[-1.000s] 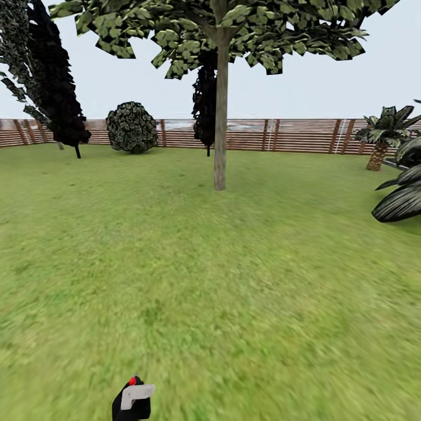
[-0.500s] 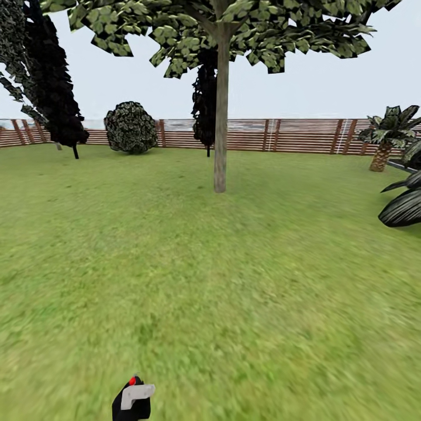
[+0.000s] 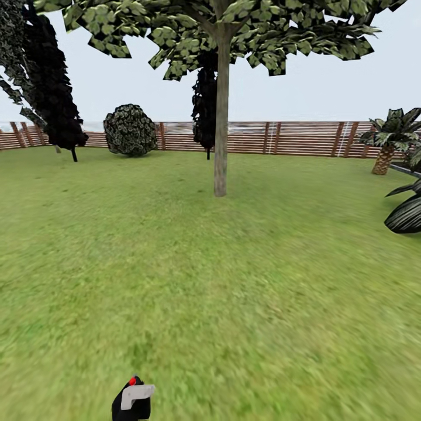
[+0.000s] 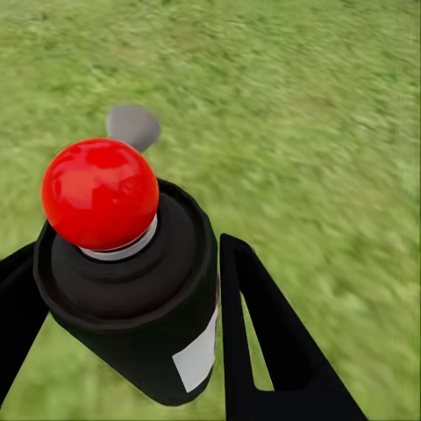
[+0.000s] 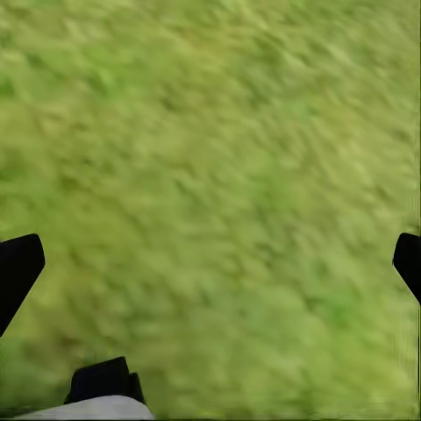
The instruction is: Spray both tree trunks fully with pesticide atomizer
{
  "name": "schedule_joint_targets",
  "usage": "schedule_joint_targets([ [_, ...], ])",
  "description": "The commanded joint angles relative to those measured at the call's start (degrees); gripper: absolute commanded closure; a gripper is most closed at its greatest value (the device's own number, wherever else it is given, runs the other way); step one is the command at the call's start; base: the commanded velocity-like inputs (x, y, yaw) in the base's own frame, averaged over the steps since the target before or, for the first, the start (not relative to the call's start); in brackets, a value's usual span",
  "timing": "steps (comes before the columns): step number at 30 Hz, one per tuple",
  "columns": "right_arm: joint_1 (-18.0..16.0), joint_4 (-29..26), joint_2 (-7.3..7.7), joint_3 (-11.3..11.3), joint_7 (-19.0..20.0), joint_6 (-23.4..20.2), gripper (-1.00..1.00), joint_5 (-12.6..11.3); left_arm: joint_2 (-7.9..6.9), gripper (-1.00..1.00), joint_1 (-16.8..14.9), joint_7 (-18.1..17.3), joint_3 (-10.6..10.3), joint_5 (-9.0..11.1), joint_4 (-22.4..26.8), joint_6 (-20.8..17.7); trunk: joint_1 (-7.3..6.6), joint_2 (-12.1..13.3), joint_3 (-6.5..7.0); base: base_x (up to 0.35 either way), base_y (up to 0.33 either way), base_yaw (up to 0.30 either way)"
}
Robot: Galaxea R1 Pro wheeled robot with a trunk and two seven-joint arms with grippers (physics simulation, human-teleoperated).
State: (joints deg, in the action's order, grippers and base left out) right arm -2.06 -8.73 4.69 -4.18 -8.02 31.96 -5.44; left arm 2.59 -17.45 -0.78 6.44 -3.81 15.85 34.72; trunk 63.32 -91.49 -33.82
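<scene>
The left gripper [image 4: 132,342] is clamped around the pesticide atomizer [image 4: 140,289], a dark bottle with a red ball on top. What is inside it is hidden. From the head, just its top [image 3: 133,399] peeks up at the bottom edge of the lawn [image 3: 234,292]. One tree [image 3: 220,105] stands far ahead, its crown cut off. The right gripper [image 5: 210,263] has its black fingers [image 5: 17,267] spread wide over blurry grass.

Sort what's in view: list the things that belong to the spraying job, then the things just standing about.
For the job:
- pesticide atomizer, held in the left end effector
- tree with its tree trunk
- lawn of the garden

Just standing about:
- dark cypress-like trees
- round bush
- slatted fence
- palm
</scene>
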Motion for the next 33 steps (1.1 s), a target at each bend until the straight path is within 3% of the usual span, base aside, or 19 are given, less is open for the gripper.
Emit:
schedule_joint_targets([
  [1, 0.0, 0.7, -0.01, 0.0, 0.3, 0.2, -1.0, -0.4, 0.04, 1.0, 0.0, -0.1, 0.4, -0.4, 0.0, 0.2, 0.03, 0.0, -0.05, 0.35, 0.0, 0.0],
  [11, 0.0, 8.0, -0.03, -0.1, 0.3, 0.2, -1.0, -0.4, 0.04, 1.0, 0.0, -0.1, 0.4, -0.4, 0.0, 0.2, 0.03, 0.0, -0.05, 0.35, 0.0, 0.0],
  [33, 0.0, 8.7, -0.03, 0.0, 0.3, 0.2, -1.0, -0.4, -0.04, 1.0, 0.0, -0.1, 0.4, -0.4, 0.0, 0.2, 0.03, 0.0, -0.05, 0.35, 0.0, 0.0],
])
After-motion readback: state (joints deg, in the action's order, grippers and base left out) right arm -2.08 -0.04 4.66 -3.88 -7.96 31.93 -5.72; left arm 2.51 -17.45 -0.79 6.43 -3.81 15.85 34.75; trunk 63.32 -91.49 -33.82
